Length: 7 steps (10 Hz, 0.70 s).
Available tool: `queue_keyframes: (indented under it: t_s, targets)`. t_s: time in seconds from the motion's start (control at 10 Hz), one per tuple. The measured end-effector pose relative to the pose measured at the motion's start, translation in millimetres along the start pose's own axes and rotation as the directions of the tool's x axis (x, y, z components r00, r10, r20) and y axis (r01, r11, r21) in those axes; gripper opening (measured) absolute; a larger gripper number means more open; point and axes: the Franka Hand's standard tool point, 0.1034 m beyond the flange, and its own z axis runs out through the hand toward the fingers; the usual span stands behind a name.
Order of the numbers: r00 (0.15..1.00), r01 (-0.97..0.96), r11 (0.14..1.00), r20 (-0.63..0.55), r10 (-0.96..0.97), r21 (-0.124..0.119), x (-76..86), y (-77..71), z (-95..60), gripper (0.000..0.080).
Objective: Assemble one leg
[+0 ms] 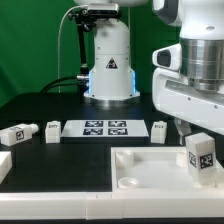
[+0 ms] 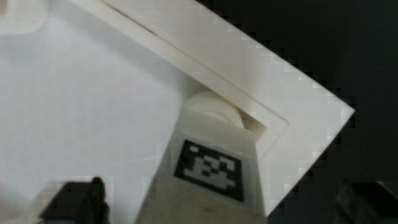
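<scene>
A black worktop [image 1: 40, 100] fills the scene. On it, at upper centre, stands the white robot arm's base [image 1: 110, 60]. The arm's bulky white wrist [image 1: 200, 85] hangs at the right edge. A large white recessed plastic tray [image 1: 140, 170] lies in the lower right. Behind it, mid-frame, lies the flat white marker board [image 1: 105, 127].

The leg [image 1: 200, 153], a small white plastic blocky peg with a black-and-white square tag, stands inside the tray at lower right, directly beneath the wrist. In the wrist view its far end sits against the tray's inner corner. Three similar pegs [image 1: 18, 133] rest along the board's row, two on the left and one on the right.

The dark fingers [image 2: 75, 200] are released, with a gap showing on each side of the leg.
</scene>
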Motion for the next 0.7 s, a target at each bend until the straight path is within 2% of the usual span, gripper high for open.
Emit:
queue_keyframes:
  t_s: [0.2,0.4,0.6,0.7]
  targets:
    - [0.974,0.227,0.974,0.000,-0.227,0.000,1.7,1.2,0.3,0.0649]
    - [0.876,0.483,0.876,0.000,-0.483,0.000,5.2,3.4,0.5,0.0649]
    - [0.780,0.626,0.780,0.001,-0.626,-0.001,4.9,3.1,0.5,0.0649]
    - [0.705,0.709,0.705,0.001,-0.709,-0.001,4.9,3.2,0.5,0.0649]
